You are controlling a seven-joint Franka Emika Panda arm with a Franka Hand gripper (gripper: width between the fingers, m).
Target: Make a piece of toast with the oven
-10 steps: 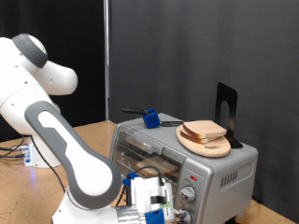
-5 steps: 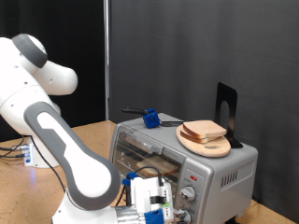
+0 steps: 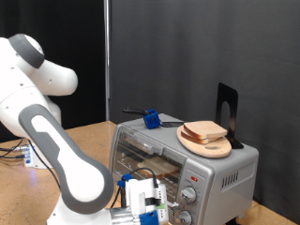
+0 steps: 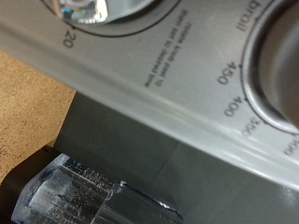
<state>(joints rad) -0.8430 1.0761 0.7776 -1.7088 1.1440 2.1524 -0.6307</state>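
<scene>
gripper [image 3: 157, 208] sits low at the oven [image 3: 183, 155] front, about 8 o'clock of the two knobs [image 3: 187, 195]; fingers are half spread and opening. piece of toast [image 3: 204, 132] lies on the round wooden board [image 3: 208, 146] on the oven roof. wrist view: dial numbers close up.

Tool [image 3: 159, 202] slightly further from the oven [image 3: 187, 155] knobs

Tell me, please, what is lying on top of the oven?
On the oven rests a round wooden board carrying bread slices, with a blue object, a dark tool and a black stand. Two slices are stacked.
</scene>
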